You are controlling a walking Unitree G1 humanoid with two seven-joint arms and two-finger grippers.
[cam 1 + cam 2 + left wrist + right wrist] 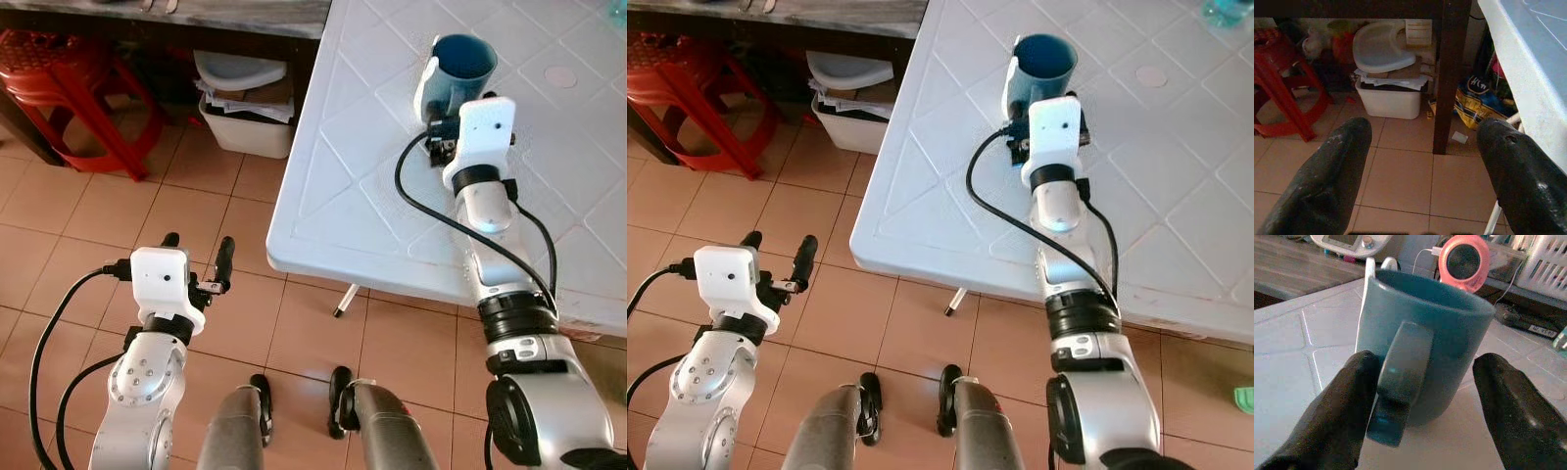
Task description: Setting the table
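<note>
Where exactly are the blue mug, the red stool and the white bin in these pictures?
blue mug (468, 61), left eye view, on its inner rim.
red stool (54, 78), left eye view, on its seat.
white bin (1390, 100), left wrist view, on its front wall.

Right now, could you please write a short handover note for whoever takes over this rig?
Right gripper: open, fingers either side of the blue mug, handle facing the wrist; one finger is close to the handle, the other stands apart from the mug.
Left gripper: open, idle, hanging over the tiled floor beside the table.
The mug stands upright on the white table, near its left edge.
Done: mug is on the table.
Left: I cannot tell whether the mug is being released or about to be gripped; check before moving.
</note>
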